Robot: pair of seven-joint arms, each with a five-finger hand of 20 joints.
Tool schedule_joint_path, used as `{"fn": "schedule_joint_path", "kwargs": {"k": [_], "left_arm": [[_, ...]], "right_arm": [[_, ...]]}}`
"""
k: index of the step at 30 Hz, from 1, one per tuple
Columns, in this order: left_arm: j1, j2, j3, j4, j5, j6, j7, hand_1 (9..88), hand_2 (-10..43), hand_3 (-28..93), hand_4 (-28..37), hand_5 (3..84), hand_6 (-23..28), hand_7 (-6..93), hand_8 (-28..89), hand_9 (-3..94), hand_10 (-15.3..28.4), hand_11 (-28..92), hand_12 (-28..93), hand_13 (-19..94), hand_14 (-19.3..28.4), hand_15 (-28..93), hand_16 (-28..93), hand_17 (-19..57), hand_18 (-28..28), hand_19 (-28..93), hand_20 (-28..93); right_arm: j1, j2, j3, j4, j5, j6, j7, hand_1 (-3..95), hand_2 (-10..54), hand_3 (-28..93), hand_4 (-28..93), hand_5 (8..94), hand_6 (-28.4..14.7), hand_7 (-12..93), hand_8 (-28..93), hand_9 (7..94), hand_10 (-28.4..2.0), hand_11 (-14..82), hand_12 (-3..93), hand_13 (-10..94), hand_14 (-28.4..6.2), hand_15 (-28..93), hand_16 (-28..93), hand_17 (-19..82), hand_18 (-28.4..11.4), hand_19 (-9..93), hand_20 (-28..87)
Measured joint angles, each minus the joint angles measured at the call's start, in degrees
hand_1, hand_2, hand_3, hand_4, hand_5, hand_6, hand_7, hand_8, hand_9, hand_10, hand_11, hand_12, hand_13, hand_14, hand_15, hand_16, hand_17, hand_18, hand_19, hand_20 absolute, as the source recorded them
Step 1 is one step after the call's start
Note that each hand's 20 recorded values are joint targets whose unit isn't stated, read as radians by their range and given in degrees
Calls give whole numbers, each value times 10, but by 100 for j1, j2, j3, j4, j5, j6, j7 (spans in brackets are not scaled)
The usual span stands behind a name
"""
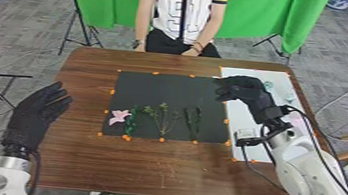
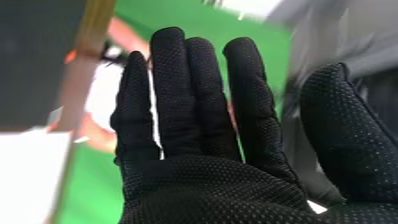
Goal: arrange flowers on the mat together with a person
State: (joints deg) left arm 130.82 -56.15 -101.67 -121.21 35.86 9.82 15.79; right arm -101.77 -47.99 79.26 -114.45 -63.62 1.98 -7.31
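In the head view, taking the square black mat [image 1: 178, 92] on the brown wooden desk [image 1: 147, 168] as a clock face, with 12 farthest from the robot, a pink flower with pointed petals [image 1: 118, 116] lies at 8 o'clock. A leafy green stem [image 1: 131, 124] is just beside it at 7, a thin branching green sprig [image 1: 163, 126] at 6, and slender dark-green stems [image 1: 197, 122] at 5. Outside the mat at 3 o'clock lies a white rectangular sheet [image 1: 240, 115], with pale blue-green flowers [image 1: 268, 85] toward its far end. Small orange markers [image 1: 162, 139] dot the mat's border.

The right hand [image 1: 246, 91] is at the mat's 2 o'clock corner, between mat and sheet. The right wrist view tells its state more clearly: fingers [image 2: 173, 90] straight and released, thumb [image 2: 329, 130] standing well apart, nothing grasped. The left hand [image 1: 33, 117] is at 9 o'clock, by the desk's edge, its fingers extended, empty and released.
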Motion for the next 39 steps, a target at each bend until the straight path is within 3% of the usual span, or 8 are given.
{"fn": "schedule_joint_path", "kwargs": {"k": [6, 12, 22, 39], "left_arm": [[-125, -26, 122, 50, 22, -60, -59, 286, 17, 727, -196, 407, 59, 180, -92, 339, 141, 273, 126, 274, 160, 375, -18, -68, 207, 487, 102], [-246, -84, 188, 95, 150, -128, -162, 287, 18, 726, -196, 401, 57, 179, -92, 339, 142, 273, 126, 275, 160, 376, -18, -69, 207, 486, 102], [-349, -128, 301, 170, 187, -236, -230, 289, 17, 726, -193, 396, 57, 179, -91, 335, 140, 273, 126, 276, 161, 376, -18, -69, 207, 485, 100], [-423, -213, 430, 201, 179, -292, -345, 288, 17, 727, -195, 393, 57, 181, -91, 335, 140, 274, 127, 276, 160, 377, -19, -69, 206, 484, 101]], "right_arm": [[-1386, -414, 1562, -318, 952, 114, 87, 190, 78, 891, -217, 530, -25, 233, -126, 515, -159, 266, 261, 456, -129, 480, 223, 178, -205, 591, 353], [-2341, -846, 2629, -538, 851, 113, 160, 194, 71, 891, -216, 528, -26, 233, -125, 512, -158, 266, 263, 453, -129, 479, 221, 172, -206, 583, 346], [-2968, -1331, 2756, -555, 1251, 127, 196, 197, 69, 892, -218, 529, -24, 241, -128, 513, -157, 268, 263, 455, -130, 489, 220, 170, -206, 583, 342], [-3031, -1419, 2860, -559, 1237, 150, 192, 200, 68, 898, -218, 543, -17, 239, -130, 521, -157, 273, 262, 457, -130, 494, 217, 169, -206, 583, 339]]}}
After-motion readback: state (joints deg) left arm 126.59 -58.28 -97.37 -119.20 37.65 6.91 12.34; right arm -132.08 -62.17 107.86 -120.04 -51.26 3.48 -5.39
